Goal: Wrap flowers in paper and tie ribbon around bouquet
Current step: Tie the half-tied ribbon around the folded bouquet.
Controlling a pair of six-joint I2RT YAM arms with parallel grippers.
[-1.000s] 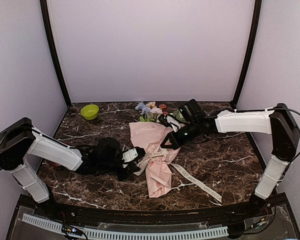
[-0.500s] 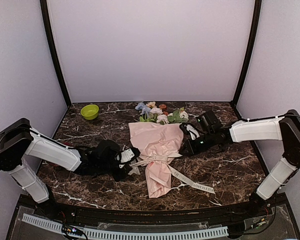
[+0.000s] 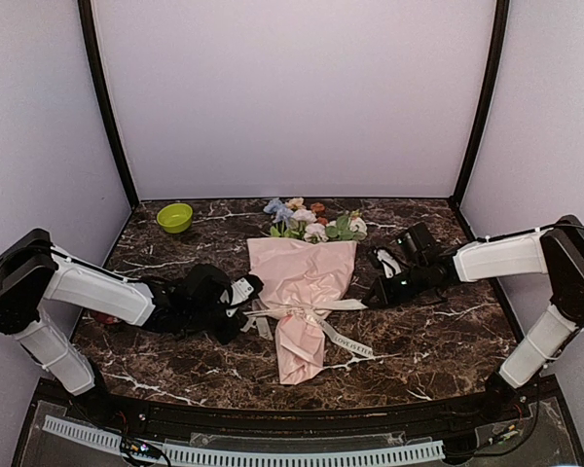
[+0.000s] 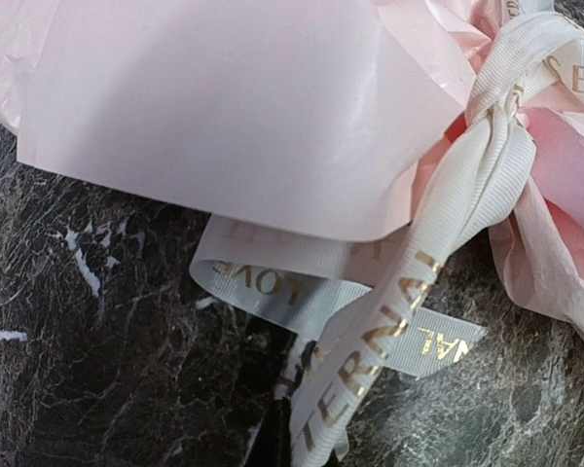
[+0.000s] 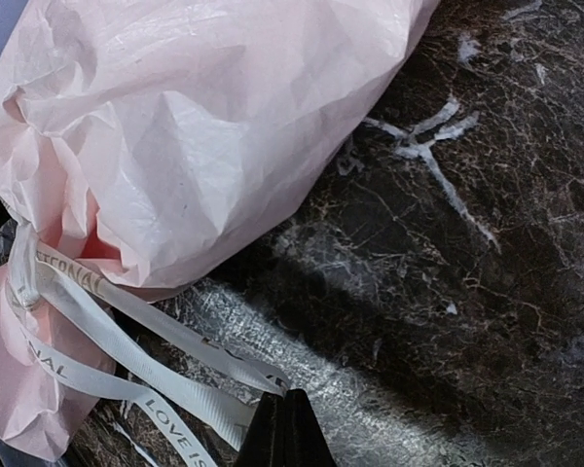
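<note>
The bouquet (image 3: 307, 282), a pale pink paper cone, lies on the dark marbled desk (image 3: 438, 341) with its narrow end nearest. A cream printed ribbon (image 3: 302, 311) is knotted round its waist. The left hand (image 3: 241, 292) and right hand (image 3: 373, 297) each clamp a ribbon end. The knot looks ready for tightening, so a steady outward pull comes next. A small green bowl (image 3: 174, 217) sits far off, well clear.

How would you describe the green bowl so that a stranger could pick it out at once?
Start at the dark marble table and go to its far left corner. There sits the green bowl, small and round, well apart from the pink bouquet. It is the only lime-green thing there.
</note>
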